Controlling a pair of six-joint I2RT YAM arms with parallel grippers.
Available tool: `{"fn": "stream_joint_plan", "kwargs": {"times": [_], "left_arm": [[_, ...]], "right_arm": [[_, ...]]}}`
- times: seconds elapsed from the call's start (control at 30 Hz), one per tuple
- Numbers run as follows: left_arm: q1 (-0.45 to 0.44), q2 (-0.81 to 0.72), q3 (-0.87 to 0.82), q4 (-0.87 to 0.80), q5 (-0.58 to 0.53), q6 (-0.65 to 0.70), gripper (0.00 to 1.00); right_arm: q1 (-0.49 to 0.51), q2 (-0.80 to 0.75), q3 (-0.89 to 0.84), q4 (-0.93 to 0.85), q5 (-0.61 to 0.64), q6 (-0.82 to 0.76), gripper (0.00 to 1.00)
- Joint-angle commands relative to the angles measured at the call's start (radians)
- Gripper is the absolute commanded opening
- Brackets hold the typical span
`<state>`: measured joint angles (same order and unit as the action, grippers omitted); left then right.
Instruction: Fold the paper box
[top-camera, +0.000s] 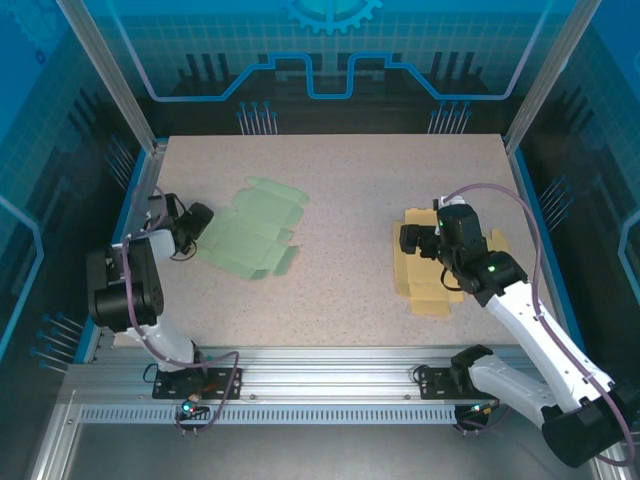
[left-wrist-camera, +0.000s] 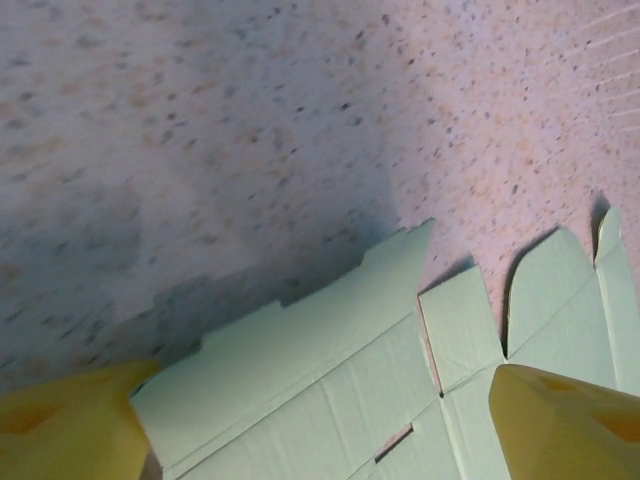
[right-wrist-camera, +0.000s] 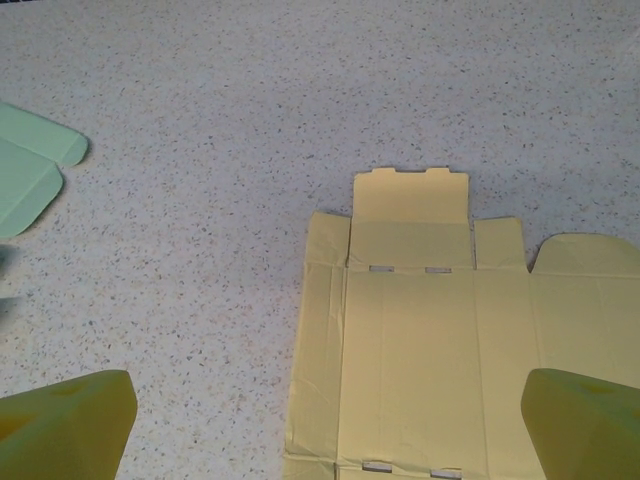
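Note:
A flat, unfolded green paper box (top-camera: 255, 235) lies left of the table's centre. My left gripper (top-camera: 195, 225) is low at its left edge. In the left wrist view the green sheet (left-wrist-camera: 330, 390) spreads under the gripper (left-wrist-camera: 320, 440), whose yellow fingers (left-wrist-camera: 60, 430) stand wide apart, open and holding nothing. A second flat box, yellow (top-camera: 435, 270), lies on the right. My right gripper (top-camera: 410, 240) hovers over its left part. In the right wrist view the yellow sheet (right-wrist-camera: 430, 350) lies flat below the open gripper (right-wrist-camera: 325, 430).
The speckled tabletop (top-camera: 340, 200) runs between the two sheets. Aluminium frame posts (top-camera: 150, 150) and blue side rails bound the table. Rounded flaps of the green box (right-wrist-camera: 30, 170) show at the left edge of the right wrist view.

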<state>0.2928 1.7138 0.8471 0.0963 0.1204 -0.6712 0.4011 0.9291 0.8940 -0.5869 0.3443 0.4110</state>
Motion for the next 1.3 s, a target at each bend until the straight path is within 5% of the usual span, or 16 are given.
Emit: {"fn": "stream_joint_plan", "kwargs": {"times": [0.0,0.27,0.5,0.7,0.93,1.17,1.27], "left_arm": [[0.008,0.054,0.050,0.007,0.092,0.005,0.76],[-0.054,0.095,0.082,0.048,0.163,0.029,0.57],[-0.191,0.195,0.218,0.033,0.216,0.069,0.58],[-0.248,0.250,0.335,0.008,0.245,0.062,0.66],[-0.266,-0.006,0.162,-0.024,0.084,-0.013,0.79],[-0.427,-0.289,-0.071,-0.070,-0.030,-0.060,0.88],[-0.501,-0.386,-0.177,-0.051,-0.094,-0.121,0.88]], "right_arm": [[0.018,0.008,0.014,-0.005,0.013,0.005,1.00],[0.022,0.041,0.019,0.024,0.003,0.005,1.00],[0.037,0.159,0.044,0.059,-0.076,-0.014,1.00],[0.038,0.422,0.187,0.048,-0.215,-0.064,1.00],[0.042,0.760,0.476,-0.028,-0.247,-0.090,0.91],[0.021,1.168,0.917,-0.204,-0.294,-0.109,0.70],[0.005,1.284,1.049,-0.224,-0.320,-0.100,0.69]]}}
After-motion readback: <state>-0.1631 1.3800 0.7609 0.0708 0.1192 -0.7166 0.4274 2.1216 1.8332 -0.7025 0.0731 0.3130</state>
